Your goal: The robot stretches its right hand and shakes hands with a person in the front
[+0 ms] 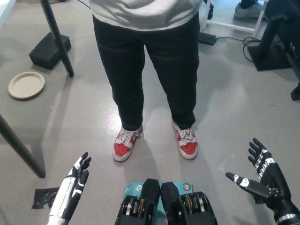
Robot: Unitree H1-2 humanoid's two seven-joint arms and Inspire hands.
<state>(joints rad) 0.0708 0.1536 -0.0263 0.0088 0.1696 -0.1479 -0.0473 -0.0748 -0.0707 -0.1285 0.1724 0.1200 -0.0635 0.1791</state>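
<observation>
A person (150, 51) in a grey shirt, black trousers and red-and-white shoes stands in front of me, in the upper middle of the head view. The person's hands are out of view. My black right hand (265, 180) hangs low at the bottom right, open with fingers spread, holding nothing and well apart from the person. My white left hand (72, 190) rests at the bottom left, open with fingers straight.
A beige paper plate (26, 85) lies on the grey floor at left, near a black stand base (49, 49) and dark table legs (21, 147). Black tape pieces (45, 197) mark the floor. Black equipment (276, 37) stands at the upper right.
</observation>
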